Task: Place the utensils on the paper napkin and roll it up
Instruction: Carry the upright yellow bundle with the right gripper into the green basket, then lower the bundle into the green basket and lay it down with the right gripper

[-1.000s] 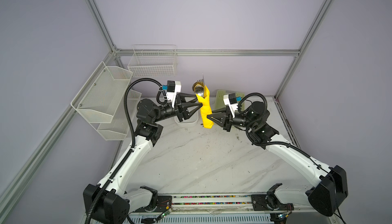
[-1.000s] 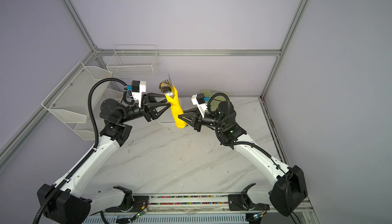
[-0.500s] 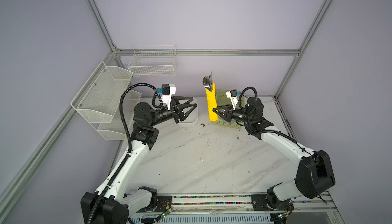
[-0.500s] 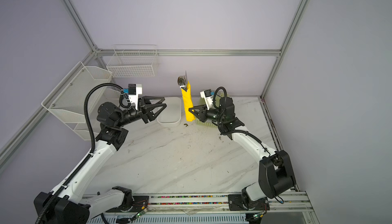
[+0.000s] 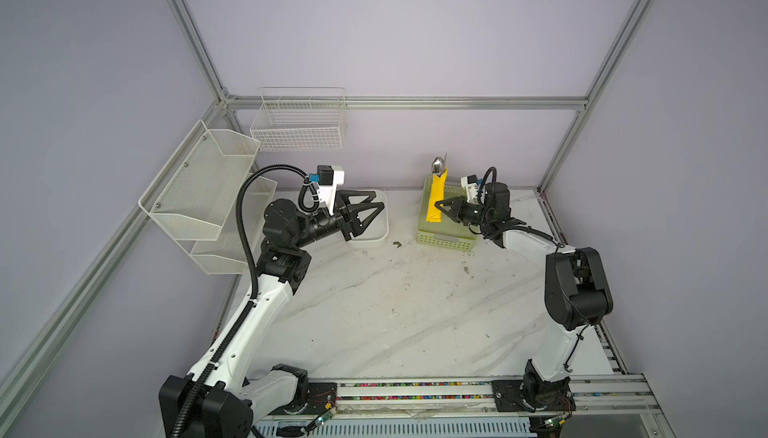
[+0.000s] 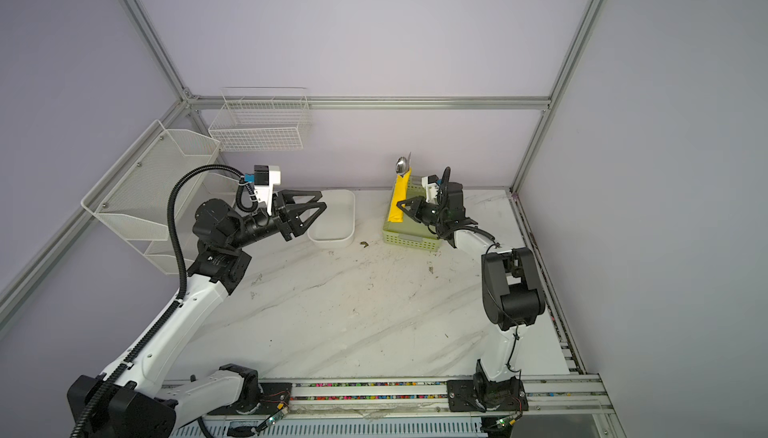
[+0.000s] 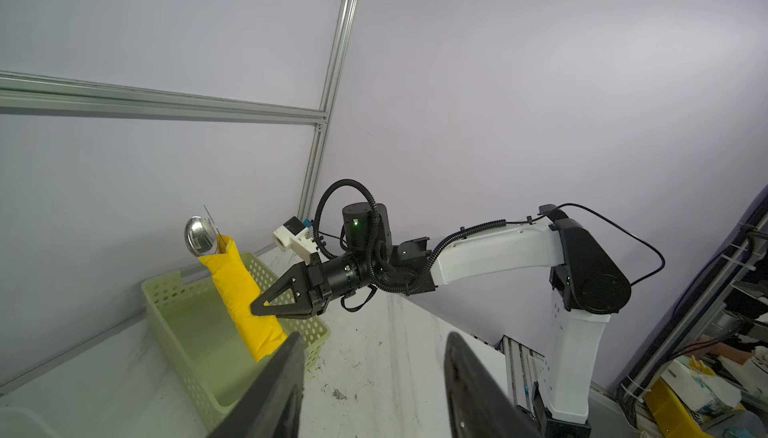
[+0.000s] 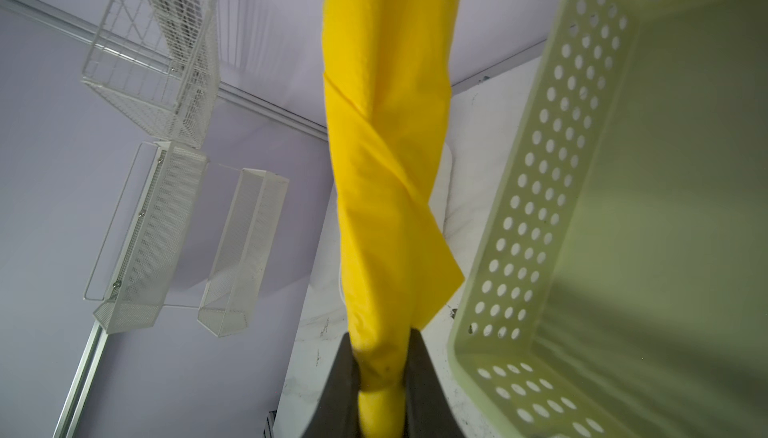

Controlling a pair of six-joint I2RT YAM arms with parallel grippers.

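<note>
The napkin (image 8: pixel 386 166) is seen as matt yellow paper, softly creased. The spoon (image 7: pixel 199 234) is finished in mirror-polished metal. The basket (image 8: pixel 552 166) is moulded in smooth pale green plastic with a faint sheen. The table (image 5: pixel 395 311) is surfaced in smooth white marble pattern, scuffed and speckled. The rack (image 5: pixel 299 124) is formed of white-coated wire, the shelf (image 5: pixel 199 182) of fine white mesh. The frame (image 5: pixel 415 102) is made of matt silver metal.

Bright yellow paper napkin (image 5: pixel 435 201) (image 6: pixel 397 201) is rolled into a tight tube with one loose corner flap, standing near-upright at about 1 o'clock in both top views, with the silver metal utensils (image 5: pixel 438 165), a spoon bowl and thin tip, poking out on top.
</note>
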